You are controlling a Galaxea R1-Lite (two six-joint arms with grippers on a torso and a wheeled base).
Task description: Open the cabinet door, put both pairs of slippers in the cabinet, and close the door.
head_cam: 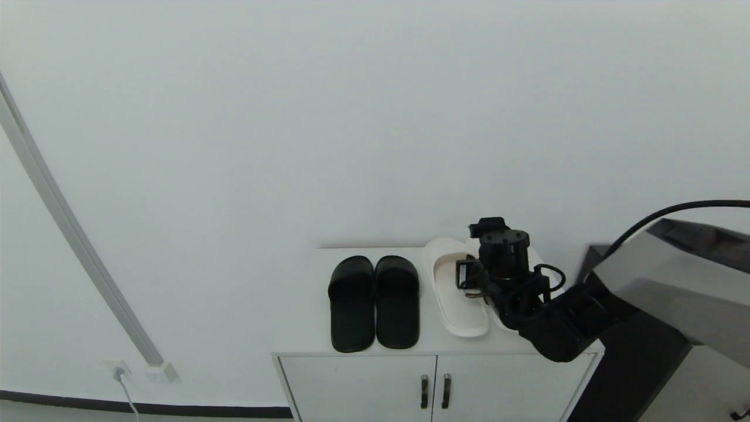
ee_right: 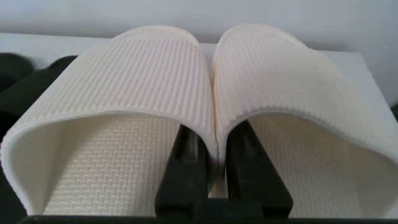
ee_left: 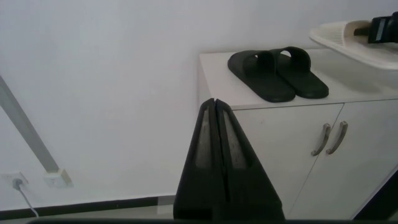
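Observation:
A pair of black slippers (head_cam: pixel 375 302) lies side by side on the white cabinet top (head_cam: pixel 304 334), also seen as the black slippers (ee_left: pixel 277 71) in the left wrist view. To their right is a pair of white slippers (head_cam: pixel 454 293). My right gripper (head_cam: pixel 469 281) has one finger inside each white slipper (ee_right: pixel 143 93) and is shut on their two inner walls (ee_right: pixel 211 162). Whether the pair rests on the top or hangs just above it I cannot tell. My left gripper (ee_left: pixel 214 109) is shut and holds nothing, low and off the cabinet's left side. Both cabinet doors (head_cam: pixel 357 387) are closed.
Two dark vertical handles (head_cam: pixel 435 391) sit where the doors meet. A white wall stands right behind the cabinet. A slanted rail (head_cam: pixel 70 228) and a wall socket with a plug (head_cam: pixel 119 370) are at the left. A dark piece of furniture (head_cam: pixel 633 363) stands right of the cabinet.

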